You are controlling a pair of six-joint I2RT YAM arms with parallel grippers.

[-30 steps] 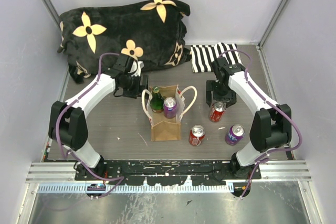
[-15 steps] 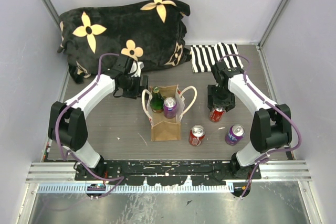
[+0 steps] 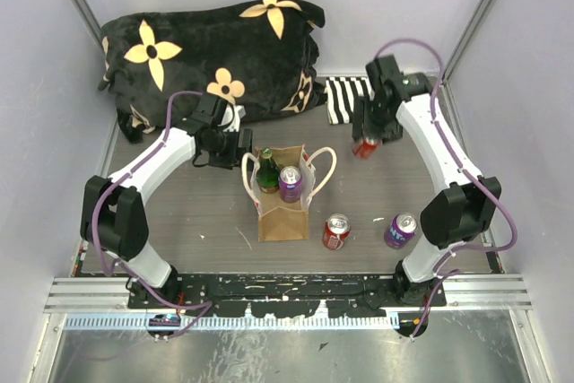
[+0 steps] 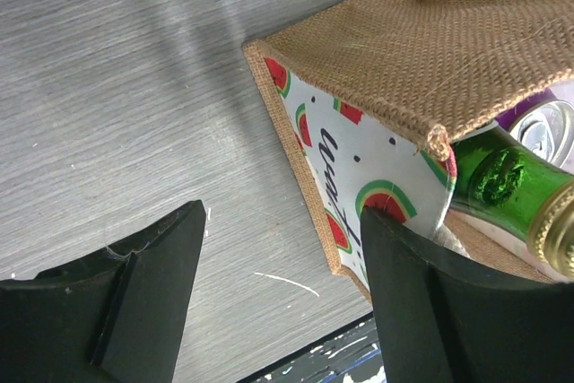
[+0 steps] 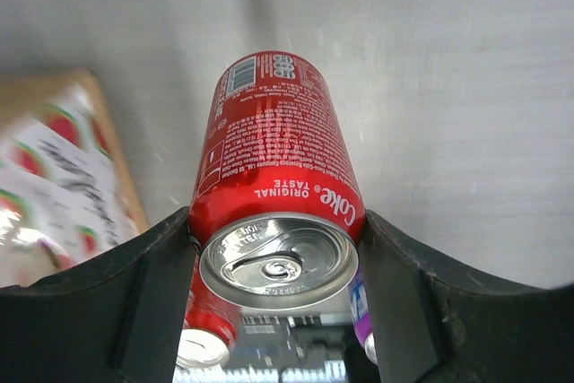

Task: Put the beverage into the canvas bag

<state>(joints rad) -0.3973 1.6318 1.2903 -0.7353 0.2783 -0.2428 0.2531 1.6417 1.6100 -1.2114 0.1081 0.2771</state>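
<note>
1. As seen from overhead:
   - The canvas bag (image 3: 282, 213) stands upright at mid-table with its mouth open. It holds one green bottle (image 3: 266, 170) and one bagged purple can (image 3: 291, 183).
   - The right gripper (image 3: 366, 139) is raised near the striped cloth (image 3: 345, 98), well to the right of the bag, and is clenched on the red cola can (image 3: 365, 146).
   - A loose red can (image 3: 335, 230) and a loose purple can (image 3: 400, 230) stand on the table (image 3: 179, 213) toward the near edge.
   - The left gripper (image 3: 235, 145) sits just beside the bag's left handle and grasps nothing.
   - A flowered cushion (image 3: 206, 42) lies at the back.
2. Left wrist view:
   - Both fingers are spread wide, with only bare tabletop between them.
   - The bag's corner lies just beyond (watermelon-print lining showing).
   - The bottle neck and a can top are visible inside the bag.
3. Right wrist view:
   - The cola can is pinched near its top between both fingers and appears to hang clear of the table.
   - The bag is off to the left and blurred.
4. Progress, as a judgement:
   - Two drinks are bagged, one is in carriage and two are unhandled.
   - What remains is to bring the held can over the bag mouth, lower it and release it.
   - Room inside the bag looks tight.
</note>
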